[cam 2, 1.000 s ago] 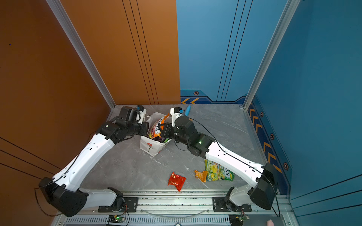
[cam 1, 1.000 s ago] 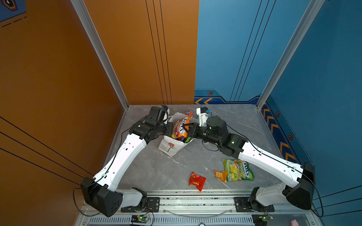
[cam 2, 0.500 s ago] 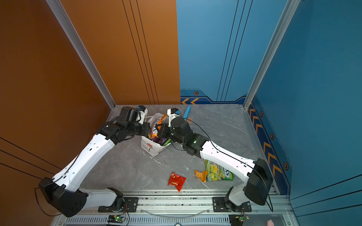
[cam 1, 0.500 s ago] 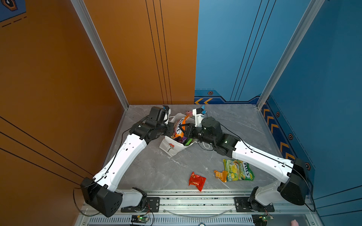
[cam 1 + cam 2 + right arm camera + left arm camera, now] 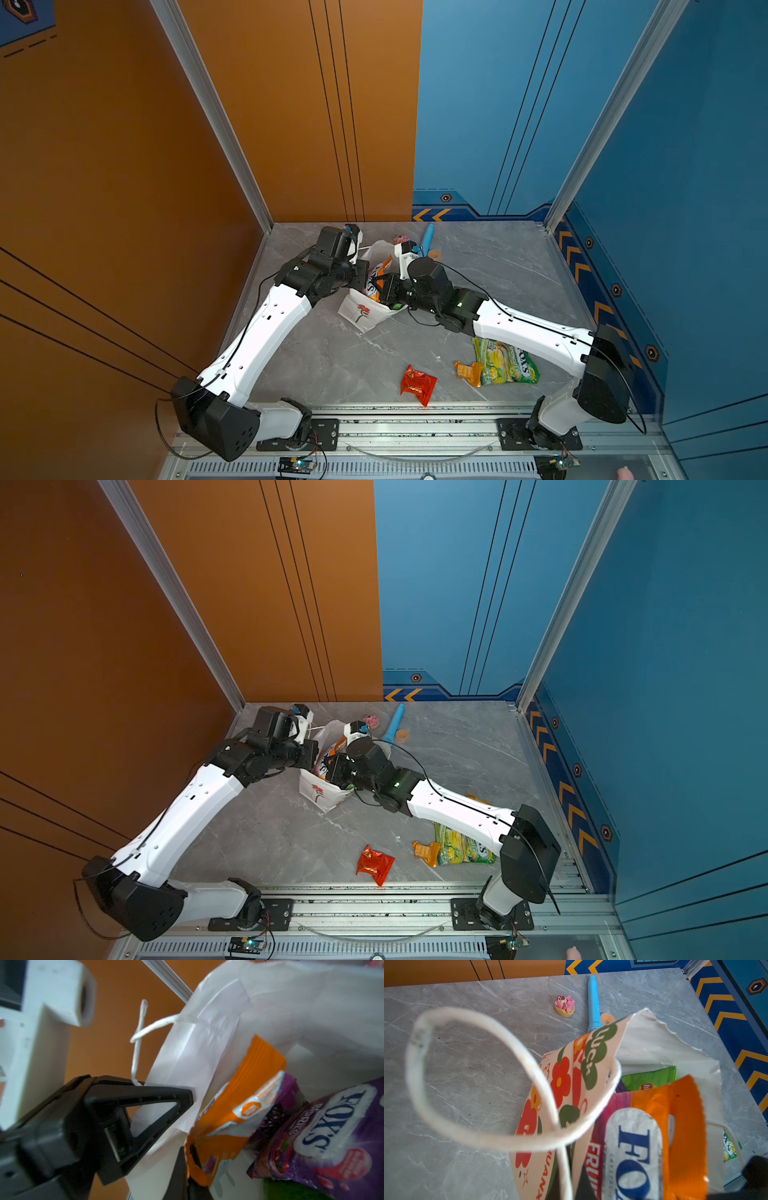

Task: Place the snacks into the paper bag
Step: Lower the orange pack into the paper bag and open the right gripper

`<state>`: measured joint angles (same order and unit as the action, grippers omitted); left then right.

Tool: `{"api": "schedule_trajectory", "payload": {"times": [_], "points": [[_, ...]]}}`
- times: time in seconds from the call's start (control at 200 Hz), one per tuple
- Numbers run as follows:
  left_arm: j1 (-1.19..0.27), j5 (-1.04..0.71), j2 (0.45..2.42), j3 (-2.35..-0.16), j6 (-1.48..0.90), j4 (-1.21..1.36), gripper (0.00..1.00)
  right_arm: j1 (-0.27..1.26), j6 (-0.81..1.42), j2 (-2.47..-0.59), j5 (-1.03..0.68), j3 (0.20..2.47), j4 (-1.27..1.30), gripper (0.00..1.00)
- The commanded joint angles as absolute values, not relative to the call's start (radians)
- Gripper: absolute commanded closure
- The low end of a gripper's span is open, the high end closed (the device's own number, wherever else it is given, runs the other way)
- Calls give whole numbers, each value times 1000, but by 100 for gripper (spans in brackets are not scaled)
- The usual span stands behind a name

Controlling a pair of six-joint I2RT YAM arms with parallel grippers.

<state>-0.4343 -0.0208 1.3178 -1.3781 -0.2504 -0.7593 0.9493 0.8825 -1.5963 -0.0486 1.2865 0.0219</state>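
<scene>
Packets outside the bag (image 5: 360,312) number at least four: red packet (image 5: 417,384), small orange packet (image 5: 468,372), green packet (image 5: 505,365) and another orange packet partly behind the right arm. All lie flat, well apart from the bag on the robot's side, nearer the right arm. Three more show inside the one bag: orange packet (image 5: 685,1126), purple packet (image 5: 332,1136), chip bag (image 5: 652,1078). The right gripper (image 5: 380,286), in the bag's mouth, is pinched narrow on the orange packet, which stands upright inside the mouth. The left gripper (image 5: 361,276) is clamped on the bag's wall.

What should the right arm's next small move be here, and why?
Probably open the right gripper: its fingers pinch the orange FOX'S packet, already standing inside the paper bag mouth, which the left gripper holds by its wall.
</scene>
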Motion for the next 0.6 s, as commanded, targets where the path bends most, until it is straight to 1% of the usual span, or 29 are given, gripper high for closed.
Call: {"api": "schedule_trajectory", "payload": {"times": [0.0,0.35,0.596], "points": [[-446,-54,1268,-1385,-236,-689,100,947,846,-1612,-35,1329,25,100],[-448,-60,1266,-1381,-235,-683,100,910,862,-1633,-58,1378,46,100],[-448,-56,1261,-1376,-235,-678,100,906,853,-1716,-71,1442,25,100]]}}
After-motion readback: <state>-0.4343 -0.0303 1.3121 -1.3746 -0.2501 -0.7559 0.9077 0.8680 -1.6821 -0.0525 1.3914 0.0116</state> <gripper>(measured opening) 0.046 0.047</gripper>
